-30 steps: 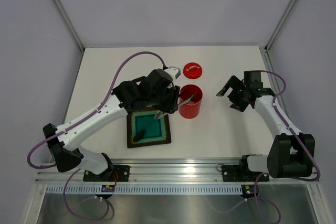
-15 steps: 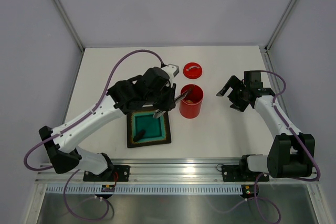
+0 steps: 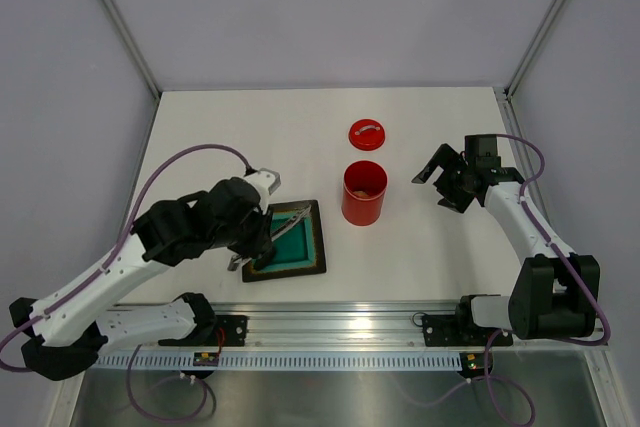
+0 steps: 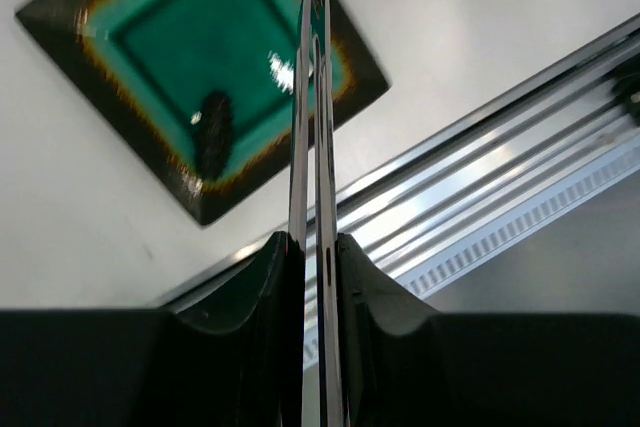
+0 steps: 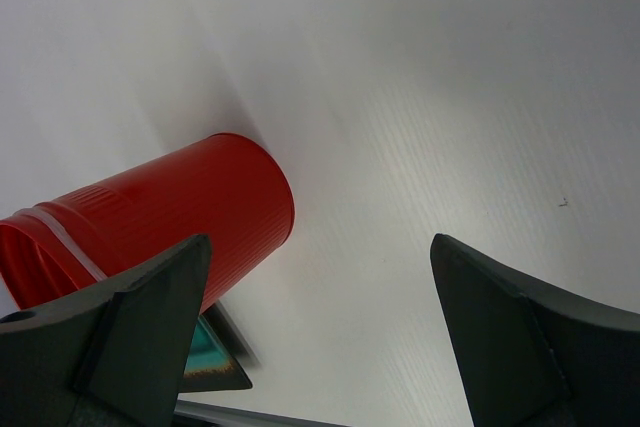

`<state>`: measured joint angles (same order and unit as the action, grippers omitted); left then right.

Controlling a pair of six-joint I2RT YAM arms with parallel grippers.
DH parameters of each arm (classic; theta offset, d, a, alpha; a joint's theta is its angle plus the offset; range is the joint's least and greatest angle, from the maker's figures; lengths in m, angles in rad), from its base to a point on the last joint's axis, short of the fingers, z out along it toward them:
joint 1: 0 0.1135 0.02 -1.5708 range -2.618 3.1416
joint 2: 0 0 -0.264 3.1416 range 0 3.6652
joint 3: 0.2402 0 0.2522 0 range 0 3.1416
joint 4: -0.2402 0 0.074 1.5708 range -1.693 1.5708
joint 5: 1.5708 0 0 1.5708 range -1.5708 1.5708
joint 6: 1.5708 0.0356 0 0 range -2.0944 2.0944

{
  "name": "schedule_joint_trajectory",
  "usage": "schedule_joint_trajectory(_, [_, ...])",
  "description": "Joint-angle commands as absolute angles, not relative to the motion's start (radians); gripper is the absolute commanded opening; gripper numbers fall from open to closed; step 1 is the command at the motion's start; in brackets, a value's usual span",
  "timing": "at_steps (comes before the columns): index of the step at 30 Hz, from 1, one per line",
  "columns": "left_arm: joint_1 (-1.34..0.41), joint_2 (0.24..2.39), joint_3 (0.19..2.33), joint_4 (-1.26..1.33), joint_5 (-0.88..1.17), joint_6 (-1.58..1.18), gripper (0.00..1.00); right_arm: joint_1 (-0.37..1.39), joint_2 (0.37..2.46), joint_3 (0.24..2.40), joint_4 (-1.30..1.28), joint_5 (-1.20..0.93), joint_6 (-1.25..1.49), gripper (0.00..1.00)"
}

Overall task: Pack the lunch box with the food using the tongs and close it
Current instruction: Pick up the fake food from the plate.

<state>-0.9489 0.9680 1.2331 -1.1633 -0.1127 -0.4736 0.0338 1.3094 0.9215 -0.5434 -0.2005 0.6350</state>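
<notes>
My left gripper (image 3: 253,247) (image 4: 312,242) is shut on the silver tongs (image 3: 292,217) (image 4: 310,97). Their two arms are squeezed almost together and reach out over the square dark plate (image 3: 318,247) (image 4: 60,22). A dark stick of food (image 4: 213,132) lies on the plate's teal centre, left of the tong arms and apart from them. The red lunch box (image 3: 364,197) (image 5: 170,212) stands uncovered right of the plate with pale food (image 3: 364,190) inside. Its red lid (image 3: 367,134) lies behind it. My right gripper (image 3: 446,187) (image 5: 320,239) hangs open and empty to the right of the lunch box.
The metal rail (image 3: 340,327) (image 4: 480,197) runs along the table's near edge, close below the plate. Grey walls enclose the table on the left, right and back. A corner of the plate (image 5: 215,372) shows under the lunch box in the right wrist view.
My left arm has swung back from above the lunch box to the plate's left side, carrying the tongs, whose arms are now pressed closer together. The right arm has not moved.
</notes>
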Motion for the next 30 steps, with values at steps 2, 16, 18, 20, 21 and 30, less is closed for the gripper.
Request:
schedule_joint_trajectory(2, [-0.946, 0.891, 1.143, -1.29, -0.155, -0.544, 0.28, 0.041, 1.312, 0.922, -0.509, -0.204, 0.632, 0.99])
schedule_joint_trajectory(16, [-0.946, 0.92, 1.052, -1.411, -0.218, -0.634, 0.31, 0.04, 1.31, 0.933, -0.515, -0.207, 0.624, 0.99])
schedule_joint_trajectory(18, [-0.946, 0.919, 1.052, -1.417, -0.218, -0.637, 0.32, 0.04, 1.309, 0.933, -0.517, -0.207, 0.623, 0.99])
schedule_joint_trajectory(20, [-0.946, 0.914, 1.055, -1.425, -0.219, -0.64, 0.36, 0.041, 1.31, 0.933, -0.515, -0.207, 0.623, 0.99])
schedule_joint_trajectory(21, [-0.946, 0.913, 1.058, -1.431, -0.222, -0.64, 0.37, 0.04, 1.31, 0.933, -0.514, -0.207, 0.623, 0.99])
schedule_joint_trajectory(30, [-0.946, 0.905, 1.068, -1.442, -0.227, -0.647, 0.45, 0.04, 1.313, 0.933, -0.512, -0.213, 0.626, 0.99])
